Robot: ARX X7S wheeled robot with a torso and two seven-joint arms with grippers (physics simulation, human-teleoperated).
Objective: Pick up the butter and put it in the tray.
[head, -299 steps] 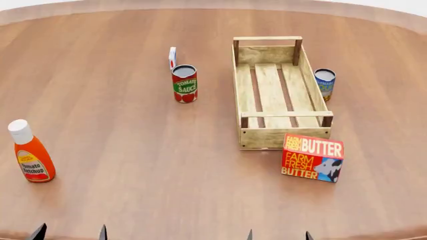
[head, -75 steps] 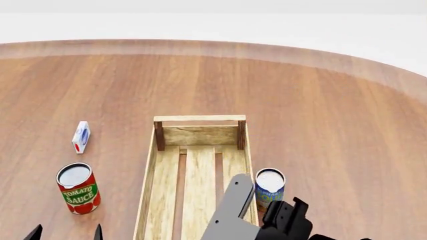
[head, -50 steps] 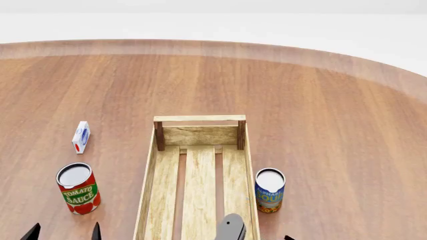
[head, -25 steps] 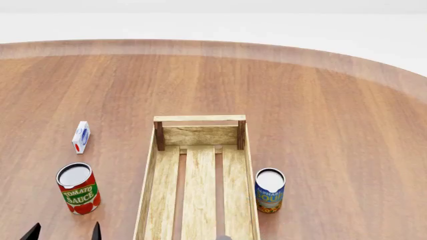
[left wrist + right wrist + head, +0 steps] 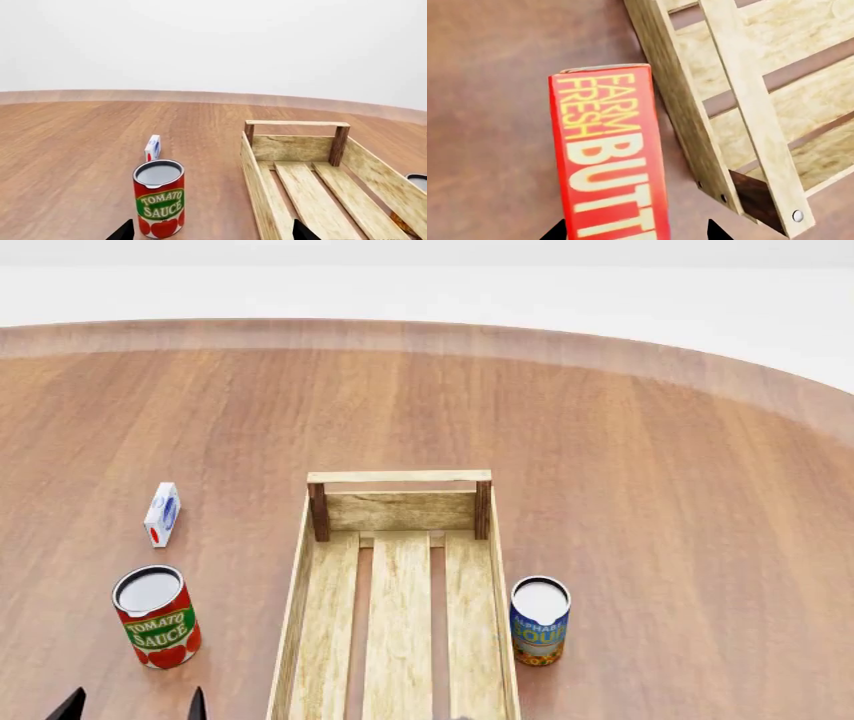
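Note:
The butter (image 5: 606, 150) is a red-orange carton with yellow lettering, standing on the table just outside the tray's corner post (image 5: 754, 197); it is out of the head view. My right gripper (image 5: 637, 233) is open, directly above the butter, with one dark fingertip on each side of it and a gap on the tray side. The tray (image 5: 399, 620) is a long light-wood crate, empty where it shows, and it also shows in the left wrist view (image 5: 303, 172). My left gripper (image 5: 134, 706) is open and empty near the table's front; its tips show in the left wrist view (image 5: 212, 234).
A tomato sauce can (image 5: 158, 617) stands left of the tray, also in the left wrist view (image 5: 159, 200). A small white-blue-red carton (image 5: 162, 514) stands behind it. A blue soup can (image 5: 539, 620) stands against the tray's right side. The round table's far edge (image 5: 427, 330) curves behind.
My right arm has sunk out of the bottom of the head view over the last 1.5 seconds. The left gripper and the objects have not moved.

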